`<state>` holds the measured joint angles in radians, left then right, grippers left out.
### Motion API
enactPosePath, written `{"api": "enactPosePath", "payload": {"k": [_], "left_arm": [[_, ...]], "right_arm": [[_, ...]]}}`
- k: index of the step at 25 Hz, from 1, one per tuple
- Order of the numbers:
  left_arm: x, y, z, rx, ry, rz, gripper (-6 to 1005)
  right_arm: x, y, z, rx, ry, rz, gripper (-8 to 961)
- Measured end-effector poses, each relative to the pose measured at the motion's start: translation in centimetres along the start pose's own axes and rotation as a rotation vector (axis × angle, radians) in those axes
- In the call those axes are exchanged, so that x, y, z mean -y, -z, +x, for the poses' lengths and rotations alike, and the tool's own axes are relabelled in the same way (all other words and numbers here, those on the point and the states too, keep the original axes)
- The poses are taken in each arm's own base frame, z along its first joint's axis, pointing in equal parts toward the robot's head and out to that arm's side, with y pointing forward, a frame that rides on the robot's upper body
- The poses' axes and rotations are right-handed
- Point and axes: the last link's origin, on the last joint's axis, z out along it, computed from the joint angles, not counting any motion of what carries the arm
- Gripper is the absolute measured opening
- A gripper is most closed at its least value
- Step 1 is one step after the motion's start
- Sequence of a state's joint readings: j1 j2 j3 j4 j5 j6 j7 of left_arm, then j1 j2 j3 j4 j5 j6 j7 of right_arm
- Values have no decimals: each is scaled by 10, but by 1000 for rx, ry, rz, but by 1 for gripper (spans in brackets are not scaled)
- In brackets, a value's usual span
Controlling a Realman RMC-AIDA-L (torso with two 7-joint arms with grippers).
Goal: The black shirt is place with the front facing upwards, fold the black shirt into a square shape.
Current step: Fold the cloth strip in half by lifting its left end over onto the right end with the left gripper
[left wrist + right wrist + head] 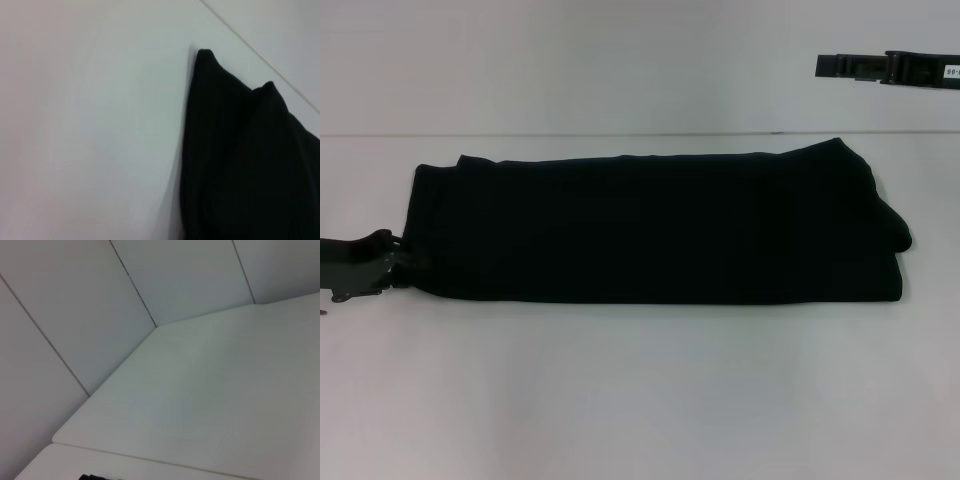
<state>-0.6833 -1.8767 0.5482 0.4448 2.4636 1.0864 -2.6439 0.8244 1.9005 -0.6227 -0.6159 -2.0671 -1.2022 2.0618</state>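
Bare white table (640, 400) filled the foreground of the head view. Behind it, centre frame, lay the shirt (655, 225), folded lengthwise into a long band running left to right, w/ no lettering or label showing. Its right end was rounded and thick w/ stacked layers; its left end was squarer. L gripper (392, 262) sat low at the left edge of the table, touching the band's near-left corner; whether its fingers were spread, pressed together or pinching cloth could not be told. L wrist view showed the shirt (250, 160) lying on the table (90, 125), two small peaks of cloth along its edge, several layers visible at the side; own fingers not seen. R gripper (840, 66) hung at upper right, above and beyond the shirt's right end, well apart from it; finger state likewise could not be told. R wrist view showed table (215, 390), panelled wall (75, 300) and a small dark object at the bottom edge.
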Motion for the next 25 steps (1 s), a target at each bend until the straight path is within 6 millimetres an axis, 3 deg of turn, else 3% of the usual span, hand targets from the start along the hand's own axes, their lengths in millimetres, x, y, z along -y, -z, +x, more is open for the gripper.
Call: {"api": "enactPosePath", "payload": {"k": [6, 14, 20, 25], "left_arm": [[1, -2, 0, -13, -11, 19, 316], [4, -1, 2, -47, -31, 15, 81], [14, 18, -3, -100, -59, -53, 29], [43, 51, -10, -175, -54, -82, 29]], "right_arm": [[-1, 0, -1, 1, 2, -1, 908], [-1, -2, 2, 6, -6, -2, 908], [-5, -7, 6, 33, -22, -16, 908], [-8, -14, 13, 62, -38, -19, 908]]}}
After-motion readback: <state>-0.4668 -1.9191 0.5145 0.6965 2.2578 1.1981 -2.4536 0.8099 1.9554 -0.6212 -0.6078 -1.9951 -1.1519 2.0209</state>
